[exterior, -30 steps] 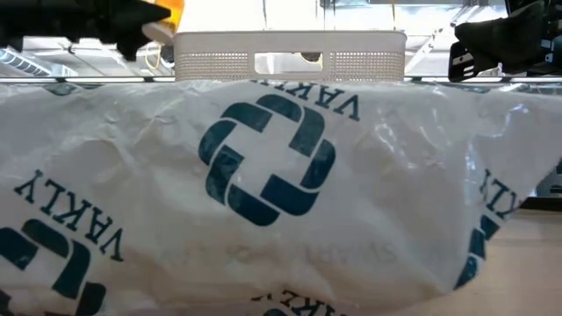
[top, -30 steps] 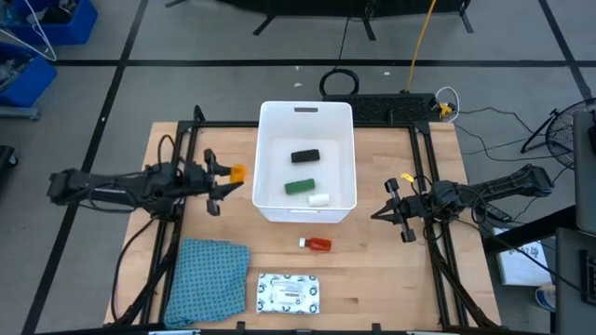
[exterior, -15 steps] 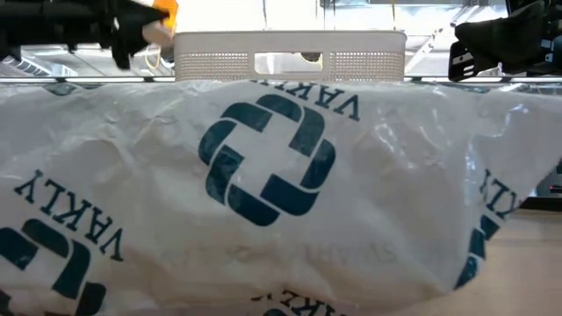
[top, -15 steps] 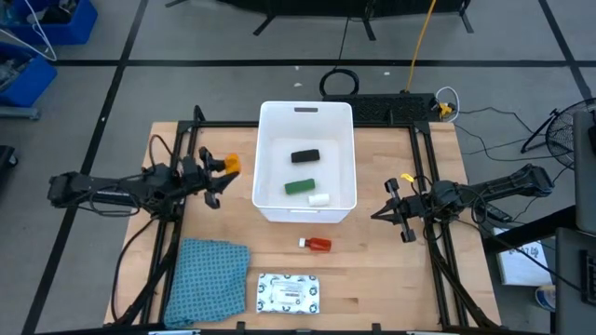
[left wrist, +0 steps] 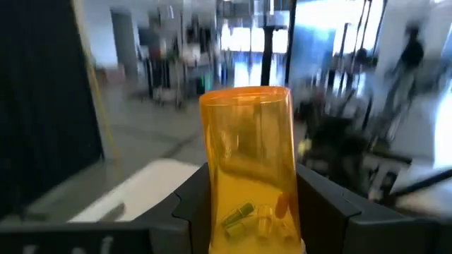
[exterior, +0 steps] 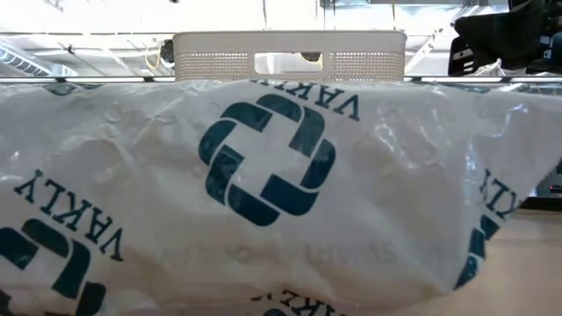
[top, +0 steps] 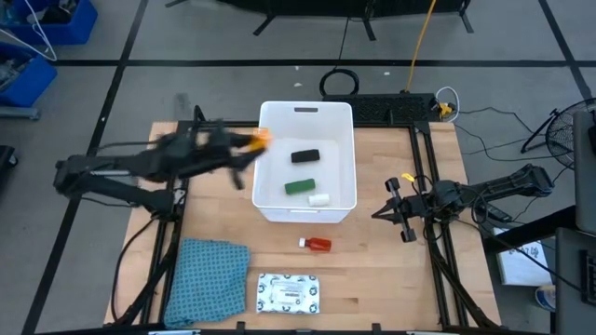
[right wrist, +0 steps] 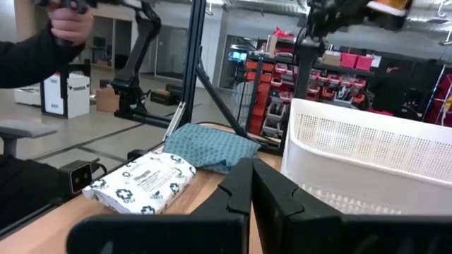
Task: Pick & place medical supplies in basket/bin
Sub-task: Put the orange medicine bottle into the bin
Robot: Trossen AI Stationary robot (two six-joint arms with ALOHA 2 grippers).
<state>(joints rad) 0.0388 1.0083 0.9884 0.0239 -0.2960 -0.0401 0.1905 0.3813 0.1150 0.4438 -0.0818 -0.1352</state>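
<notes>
**Left gripper carries an orange vial at the tub's rim**

The white tub [top: 306, 161] holds three items: one black oblong [top: 305, 156], one green oblong [top: 299, 187] and one tiny white piece [top: 319, 199] just beside the green one. Three more things lie on the wooden table [top: 382, 270] in front of the tub: one small red piece with a white cap [top: 317, 244], one flat white packet with dark print [top: 288, 292], and one teal-blue cloth [top: 207, 282] left of the packet.

The left gripper [top: 244, 147] has its fingers clamped on a translucent orange vial [left wrist: 251, 169], one dark finger against each side; small bits lie at the vial's bottom. From above, the vial sits at the tub's far left corner, and the left arm [top: 130, 167] stretches towards the tub from the table's left edge, blurred.

The right gripper [top: 399, 210] hangs over the table to the right of the tub, apart from it, its fingers [right wrist: 244, 190] pressed together on nothing. In its wrist view a person's hand [right wrist: 69, 22] shows in the room beyond.
</notes>
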